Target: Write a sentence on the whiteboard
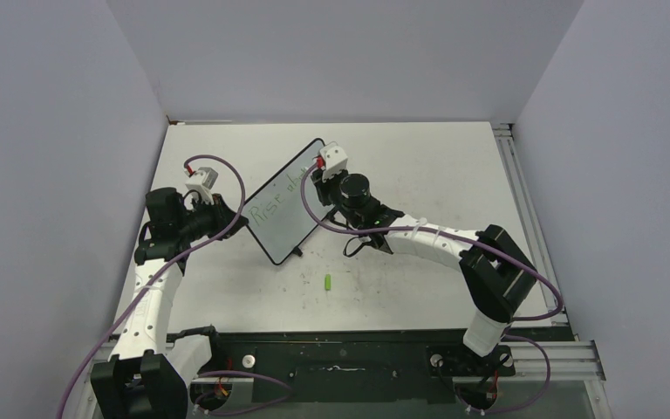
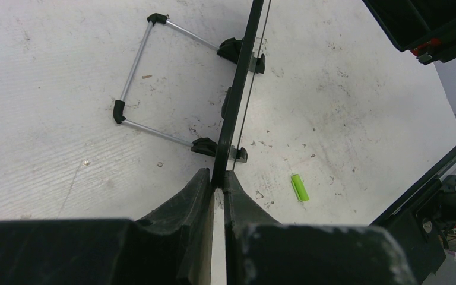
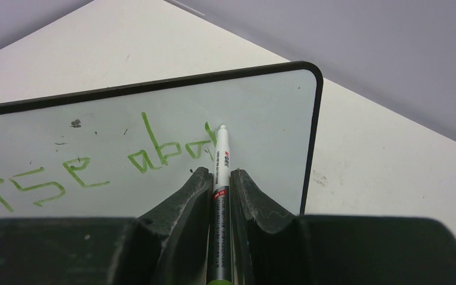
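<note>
The whiteboard (image 1: 284,202) stands tilted on its wire stand (image 2: 132,83) near the table's middle. My left gripper (image 2: 217,181) is shut on the board's black edge (image 2: 237,89), seen edge-on in the left wrist view. My right gripper (image 3: 218,173) is shut on a white marker (image 3: 221,155), its tip touching the whiteboard (image 3: 261,113) face. The sentence (image 3: 83,169) in green reads "Rise abo" with a further stroke under the marker tip. From above, the sentence (image 1: 281,197) shows as faint green letters, with my right gripper (image 1: 321,179) at the board's upper right.
A green marker cap (image 1: 328,282) lies on the white tabletop (image 1: 419,166) in front of the board, also the marker cap (image 2: 299,187) in the left wrist view. Grey walls enclose three sides. A black rail (image 1: 340,358) runs along the near edge.
</note>
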`<state>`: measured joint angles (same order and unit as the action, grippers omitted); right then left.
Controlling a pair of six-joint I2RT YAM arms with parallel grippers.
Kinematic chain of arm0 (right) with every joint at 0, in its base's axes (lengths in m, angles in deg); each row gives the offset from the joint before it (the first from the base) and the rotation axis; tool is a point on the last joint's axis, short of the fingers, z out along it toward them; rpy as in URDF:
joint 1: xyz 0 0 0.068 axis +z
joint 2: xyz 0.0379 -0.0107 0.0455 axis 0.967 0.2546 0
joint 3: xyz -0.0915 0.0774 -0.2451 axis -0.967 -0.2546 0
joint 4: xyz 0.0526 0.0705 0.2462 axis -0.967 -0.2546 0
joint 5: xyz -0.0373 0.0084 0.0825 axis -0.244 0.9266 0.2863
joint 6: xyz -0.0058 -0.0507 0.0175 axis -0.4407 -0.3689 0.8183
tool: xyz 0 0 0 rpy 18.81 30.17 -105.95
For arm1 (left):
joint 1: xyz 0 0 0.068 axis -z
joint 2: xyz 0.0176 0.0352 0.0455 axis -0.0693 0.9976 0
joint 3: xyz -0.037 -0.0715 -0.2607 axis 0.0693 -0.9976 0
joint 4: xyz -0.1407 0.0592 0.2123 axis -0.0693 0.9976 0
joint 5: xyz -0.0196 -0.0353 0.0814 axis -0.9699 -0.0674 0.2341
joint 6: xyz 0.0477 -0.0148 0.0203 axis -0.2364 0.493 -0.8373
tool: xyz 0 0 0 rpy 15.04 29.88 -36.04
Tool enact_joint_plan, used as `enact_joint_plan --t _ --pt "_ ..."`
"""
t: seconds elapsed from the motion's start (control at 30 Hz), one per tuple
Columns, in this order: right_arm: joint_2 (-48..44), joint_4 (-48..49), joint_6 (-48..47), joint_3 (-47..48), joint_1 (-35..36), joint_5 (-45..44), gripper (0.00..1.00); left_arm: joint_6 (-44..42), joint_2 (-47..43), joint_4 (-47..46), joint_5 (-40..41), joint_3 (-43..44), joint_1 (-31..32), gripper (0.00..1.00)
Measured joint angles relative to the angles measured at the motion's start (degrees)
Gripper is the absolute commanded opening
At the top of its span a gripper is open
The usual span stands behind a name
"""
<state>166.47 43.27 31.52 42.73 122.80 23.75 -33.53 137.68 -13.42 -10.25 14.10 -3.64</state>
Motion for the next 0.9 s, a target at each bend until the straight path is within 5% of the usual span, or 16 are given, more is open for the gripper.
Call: enact_joint_plan --t 0.9 --pt "-1.68 0.42 -1.22 -1.81 -0.33 -1.64 0.05 0.00 -0.02 0.00 0.02 0.00 0.00 0.00"
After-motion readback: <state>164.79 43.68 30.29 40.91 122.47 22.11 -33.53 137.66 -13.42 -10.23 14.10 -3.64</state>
